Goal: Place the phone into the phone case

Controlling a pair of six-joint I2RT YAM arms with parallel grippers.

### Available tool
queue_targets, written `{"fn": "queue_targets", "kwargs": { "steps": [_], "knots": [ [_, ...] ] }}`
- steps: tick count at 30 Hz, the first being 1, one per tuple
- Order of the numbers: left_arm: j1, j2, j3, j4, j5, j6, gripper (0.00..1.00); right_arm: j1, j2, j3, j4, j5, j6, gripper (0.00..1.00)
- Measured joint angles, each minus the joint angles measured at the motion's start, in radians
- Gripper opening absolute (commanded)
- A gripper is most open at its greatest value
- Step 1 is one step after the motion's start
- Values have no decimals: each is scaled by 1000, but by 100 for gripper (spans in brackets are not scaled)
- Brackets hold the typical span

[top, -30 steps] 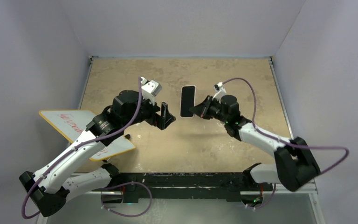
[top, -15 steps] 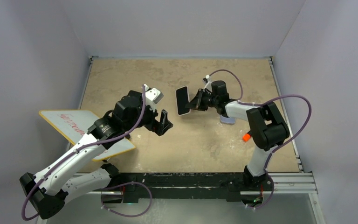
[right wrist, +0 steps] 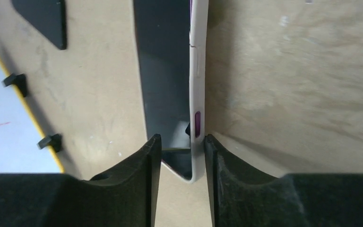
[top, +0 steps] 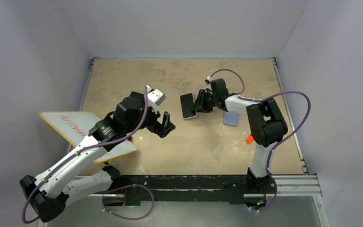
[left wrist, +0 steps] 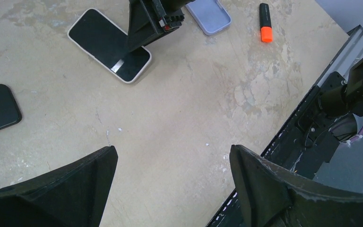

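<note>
The black-screened, white-edged slab phone (top: pixel 187 106) sits screen-up mid-worktop (top: pixel 194 146), one end between the right claw's opening fingers, near the empty pale-lavender rectangular phone case (top: pixel 231 118).

White-and-black twin arms.
Left arm (top: pixel 71 163) and right arm (top: pixel 264 125): white shells, black joints, a looping purple cable (top: pixel 223 70); left gripper (left wrist: pixel 172 156) has scuffed matte-black fingers (left wrist: pixel 264 189).

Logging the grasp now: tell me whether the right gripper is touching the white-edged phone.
Touching. The right wrist view shows the phone's end between the right gripper's parted fingers, with one finger flush against its white side. The left wrist view agrees.
</note>
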Motion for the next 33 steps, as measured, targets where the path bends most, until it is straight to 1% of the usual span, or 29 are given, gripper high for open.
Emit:
{"fn": "queue_targets", "kwargs": {
  "steps": [5,12,19,25,33],
  "knots": [
    [0,-4,0,0,0,0,94,0,-68,5,-108,138,-1,47],
    [0,-18,0,0,-1,2,94,-2,-221,1,-208,354,-1,45],
    [0,-38,0,-1,-5,3,94,-16,-235,-4,-323,611,-29,45],
    [0,-53,0,-1,-9,4,94,-29,-230,-17,-369,715,-69,43],
    [0,-56,-2,-4,-9,7,94,-46,-181,-33,-372,737,-80,42]
  ]
}}
